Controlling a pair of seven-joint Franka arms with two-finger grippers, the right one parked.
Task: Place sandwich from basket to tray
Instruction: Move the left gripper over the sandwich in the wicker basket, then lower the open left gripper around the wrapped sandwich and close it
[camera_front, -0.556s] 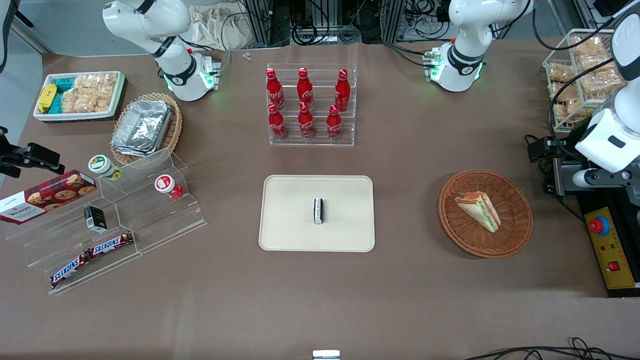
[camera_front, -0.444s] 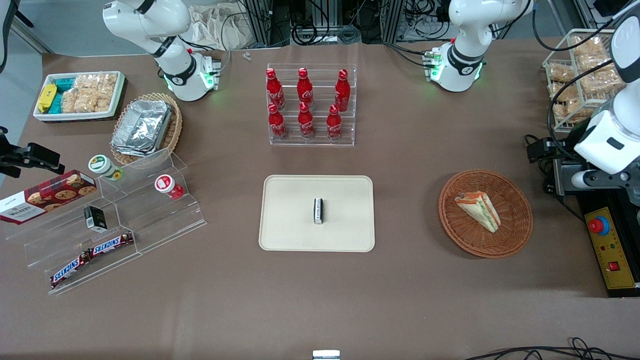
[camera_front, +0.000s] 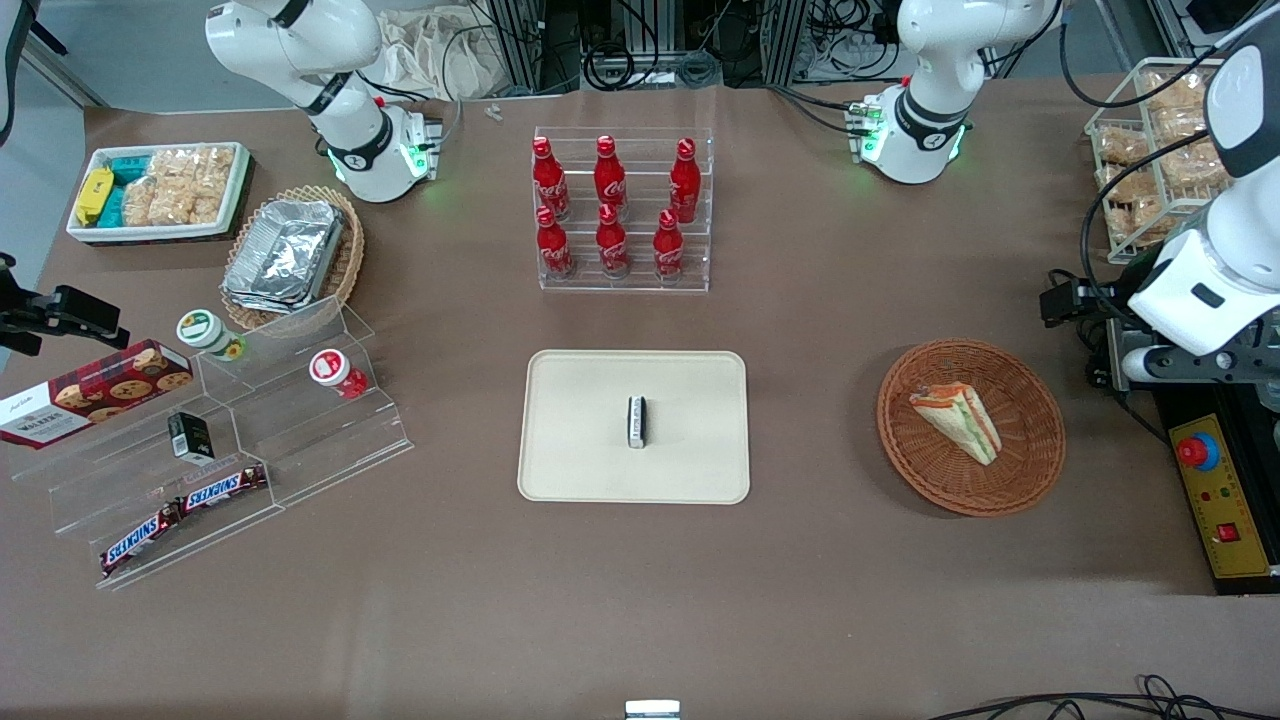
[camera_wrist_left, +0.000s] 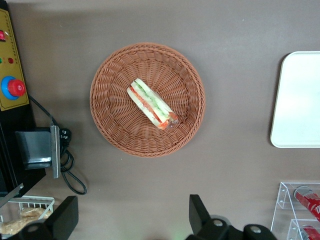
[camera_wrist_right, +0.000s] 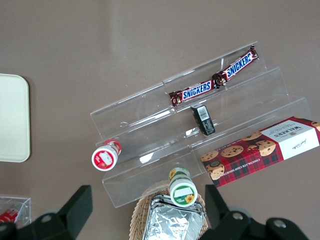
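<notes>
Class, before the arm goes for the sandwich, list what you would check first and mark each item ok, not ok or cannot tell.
1. Sandwich lies in the basket, in clear wrap: ok.
2. Hand open and empty: ok.
3. Hand over the table beside the basket, not yet above the sandwich: not ok.
4. Tray has bare room beside the small dark object: ok.
5. Wrap slipperiness: cannot tell.

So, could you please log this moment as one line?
phase: approach | gripper: open, above table beside basket | sandwich: in basket | tray: awaiting sandwich
</notes>
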